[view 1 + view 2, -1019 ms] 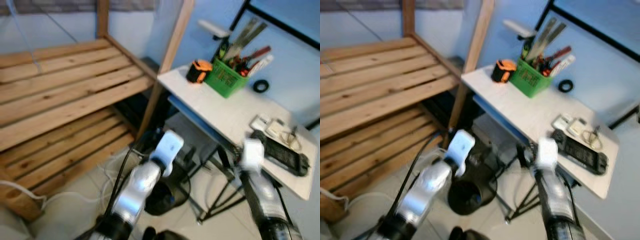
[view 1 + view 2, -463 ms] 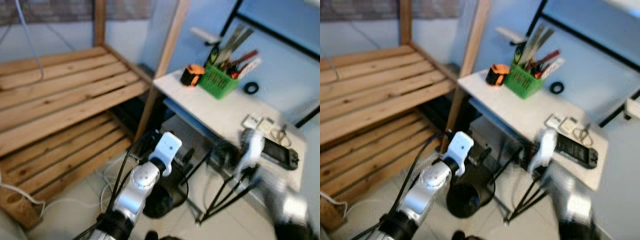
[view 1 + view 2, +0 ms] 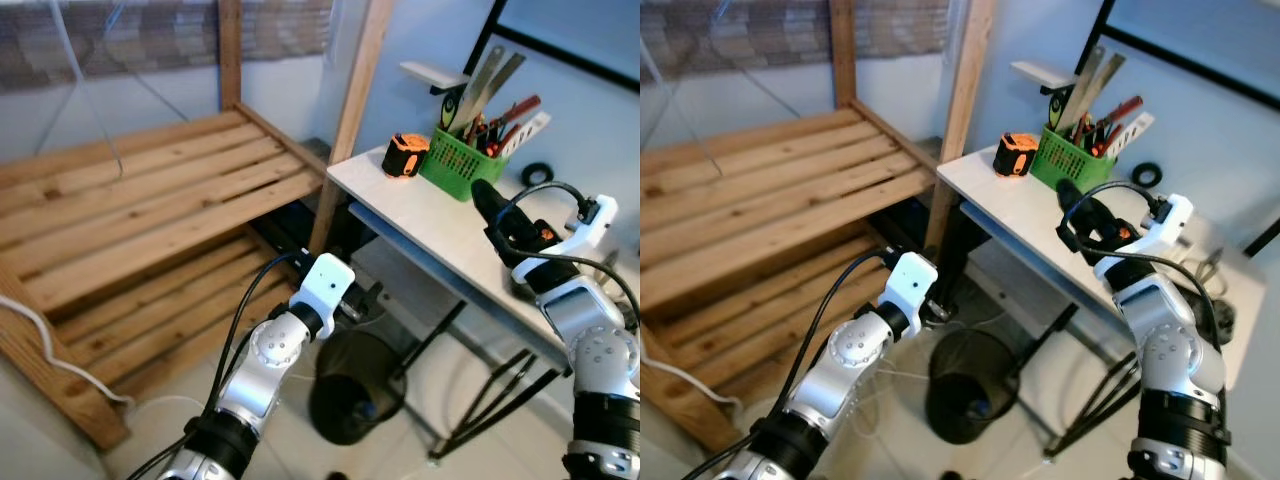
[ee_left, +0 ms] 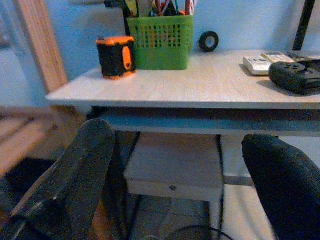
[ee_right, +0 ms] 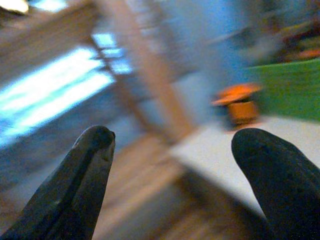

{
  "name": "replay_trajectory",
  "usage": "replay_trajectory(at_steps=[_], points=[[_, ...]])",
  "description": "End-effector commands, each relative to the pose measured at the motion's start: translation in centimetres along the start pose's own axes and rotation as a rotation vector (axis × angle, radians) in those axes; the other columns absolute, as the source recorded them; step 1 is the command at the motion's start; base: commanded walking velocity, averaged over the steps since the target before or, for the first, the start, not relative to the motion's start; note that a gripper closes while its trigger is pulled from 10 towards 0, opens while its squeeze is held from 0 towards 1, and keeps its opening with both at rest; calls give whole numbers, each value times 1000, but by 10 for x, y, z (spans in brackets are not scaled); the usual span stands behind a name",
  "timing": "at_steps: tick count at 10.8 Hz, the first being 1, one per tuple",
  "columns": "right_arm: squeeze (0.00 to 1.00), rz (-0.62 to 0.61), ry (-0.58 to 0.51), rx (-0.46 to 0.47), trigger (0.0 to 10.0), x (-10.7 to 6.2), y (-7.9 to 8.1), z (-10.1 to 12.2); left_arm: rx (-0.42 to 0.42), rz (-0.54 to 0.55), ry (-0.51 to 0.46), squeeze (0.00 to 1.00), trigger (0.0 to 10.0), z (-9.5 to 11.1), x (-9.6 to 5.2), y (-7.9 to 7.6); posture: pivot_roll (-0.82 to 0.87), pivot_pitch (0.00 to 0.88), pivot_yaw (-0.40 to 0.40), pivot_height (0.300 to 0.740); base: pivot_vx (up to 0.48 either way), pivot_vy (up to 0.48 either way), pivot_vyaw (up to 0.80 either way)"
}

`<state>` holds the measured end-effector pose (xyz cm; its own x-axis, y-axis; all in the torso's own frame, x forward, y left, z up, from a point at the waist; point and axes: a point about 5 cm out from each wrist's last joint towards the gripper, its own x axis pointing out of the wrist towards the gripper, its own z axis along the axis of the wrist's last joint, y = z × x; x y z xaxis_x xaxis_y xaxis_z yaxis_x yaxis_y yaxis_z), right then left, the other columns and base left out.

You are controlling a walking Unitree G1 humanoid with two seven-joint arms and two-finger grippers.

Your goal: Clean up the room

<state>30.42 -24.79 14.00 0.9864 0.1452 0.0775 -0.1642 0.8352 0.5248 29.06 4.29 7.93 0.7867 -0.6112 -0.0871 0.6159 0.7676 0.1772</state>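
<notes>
An orange-and-black tape measure [image 3: 404, 156] sits at the left end of the white table [image 3: 430, 220], next to a green basket [image 3: 460, 163] packed with tools. A black tape roll [image 3: 537, 173] stands to the right of the basket. My right gripper [image 3: 492, 215] is raised over the table, just short of the basket, open and empty; the right wrist view is blurred. My left gripper [image 4: 177, 145] hangs low in front of the table, open with nothing between its fingers. It faces the tape measure [image 4: 116, 56] and basket [image 4: 160, 42].
A black waste bin [image 3: 360, 400] stands on the floor under the table. A slatted wooden frame [image 3: 150, 200] with an upright post [image 3: 350, 110] lies to the left, with a white cable [image 3: 50, 330] beside it. A white remote [image 4: 257, 64] and a black controller [image 4: 295, 75] lie further along the table.
The camera has shifted. My right arm has risen from below the table's edge to above the tabletop near the basket. The left arm has kept its place in front of the table.
</notes>
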Motion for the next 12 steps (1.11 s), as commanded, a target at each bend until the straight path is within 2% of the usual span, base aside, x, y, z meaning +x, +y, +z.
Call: replay_trajectory(at_steps=[1, 2, 3, 4, 5, 6, 8, 9, 12], points=[[0, -123, -1, -86, 10000, -6, -18, 0, 17, 20, -19, 0, 10000, 5, 2, 4, 95, 0, -119, 740, 0, 0, 0], [0, -323, 78, -359, 10000, -27, -42, -17, -21, 138, -52, 0, 10000, 5, -10, 25, 62, 0, -104, 740, 0, 0, 0], [0, -363, 140, -511, 10000, -42, -47, -33, -69, 210, -79, 0, 10000, 3, -21, 37, 42, 0, -92, 740, 0, 0, -744], [0, -345, 210, -576, 10000, -58, -40, -62, -118, 272, -100, 0, 10000, 0, -28, 45, 20, 0, -80, 740, 345, -326, -712], [0, -336, 229, -598, 10000, -63, -36, -76, -125, 262, -110, 0, 10000, 3, -23, 43, 9, 0, -74, 740, 330, -345, -706], [0, -333, 228, -629, 10000, -65, -31, -86, -125, 200, -129, 0, 10000, 10, -13, 35, 0, 0, -64, 740, 330, -345, -712], [0, -378, 190, -614, 10000, -63, -33, -90, -115, 79, -109, 0, 10000, 10, -4, 23, -21, 0, -34, 740, 334, -341, -712], [0, -390, 177, -610, 10000, -63, -34, -89, -118, 64, -77, 0, 10000, 6, -3, 22, -21, 0, -31, 740, 0, 0, -712], [0, -401, 171, -603, 10000, -64, -39, -93, -115, 74, -75, 0, 10000, 4, -4, 24, -3, 0, -40, 740, 0, 0, -710]])
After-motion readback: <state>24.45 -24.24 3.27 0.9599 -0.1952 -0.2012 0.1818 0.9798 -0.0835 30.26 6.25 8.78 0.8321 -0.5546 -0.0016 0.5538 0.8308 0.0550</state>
